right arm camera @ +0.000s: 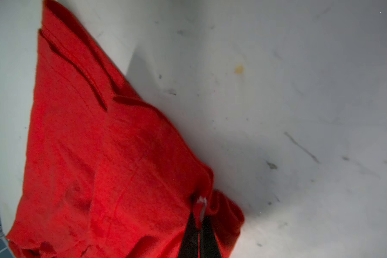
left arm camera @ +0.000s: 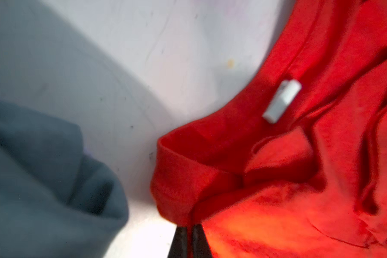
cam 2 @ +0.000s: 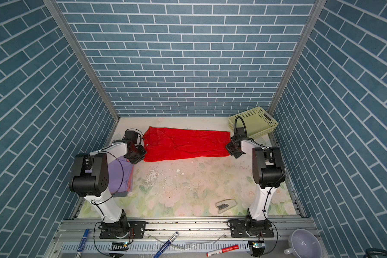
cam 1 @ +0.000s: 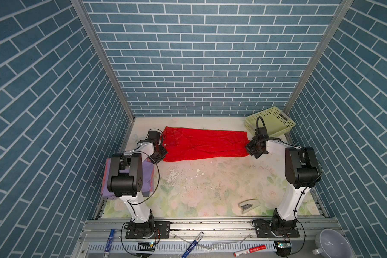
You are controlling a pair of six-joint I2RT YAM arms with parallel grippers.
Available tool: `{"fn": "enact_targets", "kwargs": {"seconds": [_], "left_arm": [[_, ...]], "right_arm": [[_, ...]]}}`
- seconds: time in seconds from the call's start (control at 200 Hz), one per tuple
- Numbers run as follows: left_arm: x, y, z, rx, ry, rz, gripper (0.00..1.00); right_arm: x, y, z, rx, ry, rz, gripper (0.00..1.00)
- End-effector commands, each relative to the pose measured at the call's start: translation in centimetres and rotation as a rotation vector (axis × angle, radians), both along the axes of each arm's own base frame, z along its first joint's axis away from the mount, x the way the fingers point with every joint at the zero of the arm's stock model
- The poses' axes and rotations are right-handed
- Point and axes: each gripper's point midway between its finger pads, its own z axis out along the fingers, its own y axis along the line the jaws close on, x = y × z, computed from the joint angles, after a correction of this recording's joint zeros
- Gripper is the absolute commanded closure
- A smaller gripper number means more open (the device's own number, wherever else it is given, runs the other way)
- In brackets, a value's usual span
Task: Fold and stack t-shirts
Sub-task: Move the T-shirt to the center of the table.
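Top views both show the worktop with the red t-shirt spread long across it, one end just beside the basket. The right claw is clamped on that end and the left claw on the end farthest from the basket, probably so both lift together for the fold.

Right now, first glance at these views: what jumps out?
The red t-shirt, spread long across the far side of the table, dominates both top views. Each end is pinched: the left fingers and the right fingers are shut on its cloth. Next come a lavender folded stack under the left arm and a pale green basket in the far right corner.
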Motion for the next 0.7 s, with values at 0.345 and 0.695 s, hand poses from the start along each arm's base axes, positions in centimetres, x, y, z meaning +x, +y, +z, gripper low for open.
{"fn": "enact_targets", "kwargs": {"seconds": [0.345, 0.695], "left_arm": [[-5.6, 1.4, 3.8, 0.070, 0.110, -0.045, 1.00], [-4.1, -0.6, 9.4, 0.035, -0.014, -0.119, 0.46]], "right_arm": [[-10.5, -4.0, 1.1, -0.230, 0.219, 0.196, 1.00], [-9.6, -2.5, 9.5, -0.171, 0.014, 0.248, 0.51]]}}
